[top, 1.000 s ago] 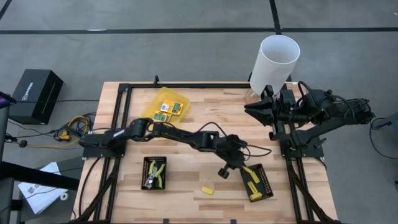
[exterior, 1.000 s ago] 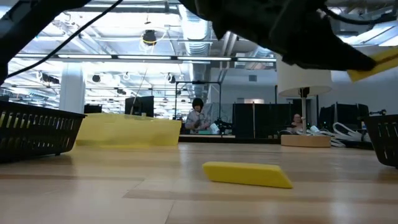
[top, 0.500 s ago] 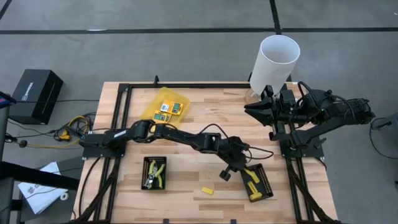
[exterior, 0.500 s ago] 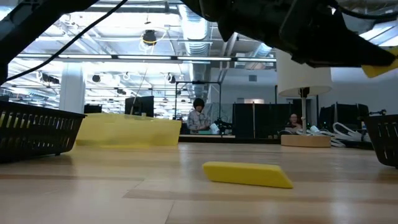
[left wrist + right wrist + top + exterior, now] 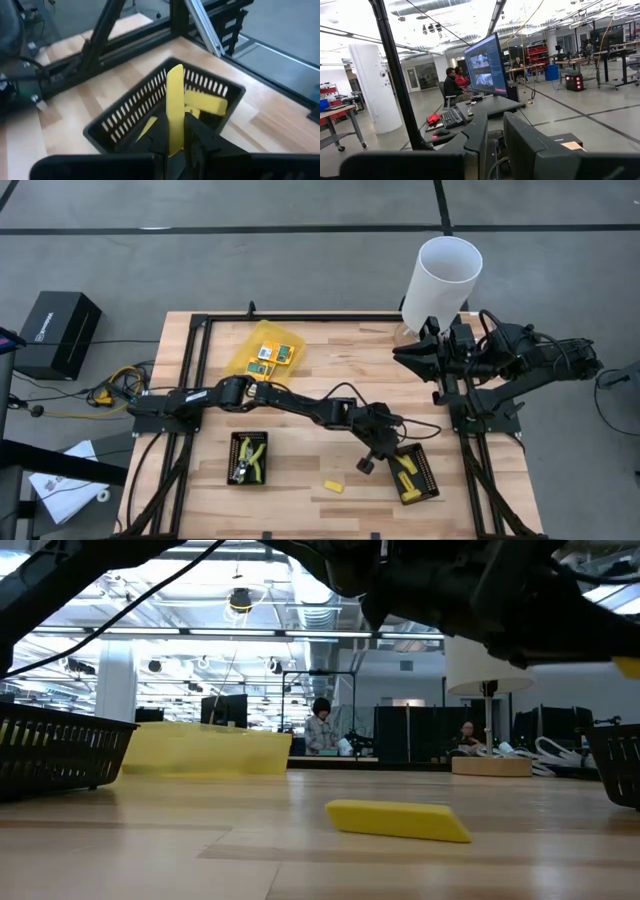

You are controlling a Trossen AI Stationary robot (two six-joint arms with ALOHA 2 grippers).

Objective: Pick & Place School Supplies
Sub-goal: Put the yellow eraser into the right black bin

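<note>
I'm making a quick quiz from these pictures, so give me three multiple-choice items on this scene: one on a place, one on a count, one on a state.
1. Where does the loose yellow piece lie?
A. On the bare table
B. In the yellow container
C. In the white cylinder

2. How many black trays are on the table?
A. One
B. Two
C. Four

3. What is the left gripper doing?
A. Resting open
B. Holding a yellow piece above a tray
C. Holding pliers

Answers:
1 A: it lies on the wood between the trays.
2 B: the left tray and right tray.
3 B: its jaws pinch the held piece over the right tray.
</note>
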